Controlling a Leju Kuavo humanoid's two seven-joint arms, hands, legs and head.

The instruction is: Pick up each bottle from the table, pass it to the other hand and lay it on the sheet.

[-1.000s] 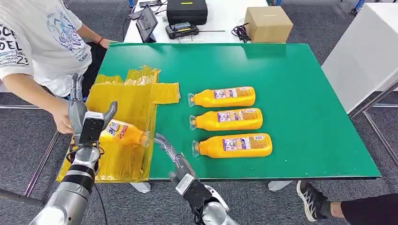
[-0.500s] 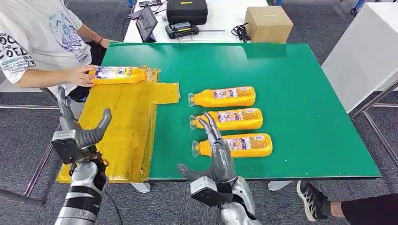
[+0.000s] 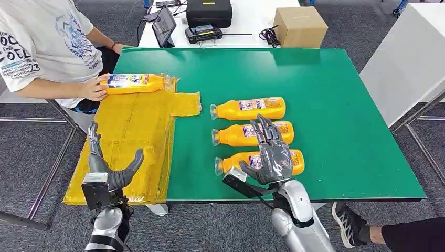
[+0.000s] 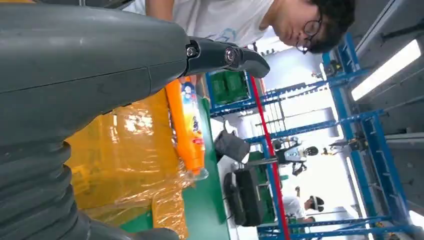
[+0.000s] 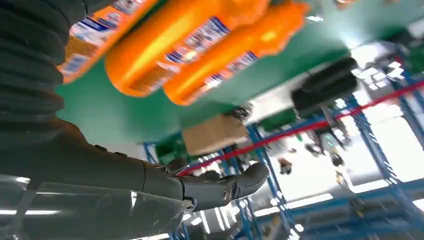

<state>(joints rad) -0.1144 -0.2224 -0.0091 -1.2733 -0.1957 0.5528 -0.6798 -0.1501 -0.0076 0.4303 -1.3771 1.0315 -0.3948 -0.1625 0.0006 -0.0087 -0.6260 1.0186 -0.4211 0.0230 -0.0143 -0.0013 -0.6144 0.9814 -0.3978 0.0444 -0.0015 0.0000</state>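
We saw right hand (image 3: 273,155) over nearest bottle (image 3: 294,161) by tabletop (image 3: 341,105) front edge, fingers spread, nothing held; couldn't tell if touching. Middle bottle (image 3: 236,135) and far bottle (image 3: 251,108) lay parallel behind it, caps toward yellow sheet (image 3: 136,131). Left hand (image 3: 107,170) was over yellow sheet's front part, fingers apart, empty. Fourth bottle (image 3: 131,83) lay on sheet's far edge, person's hand (image 3: 94,86) on it.
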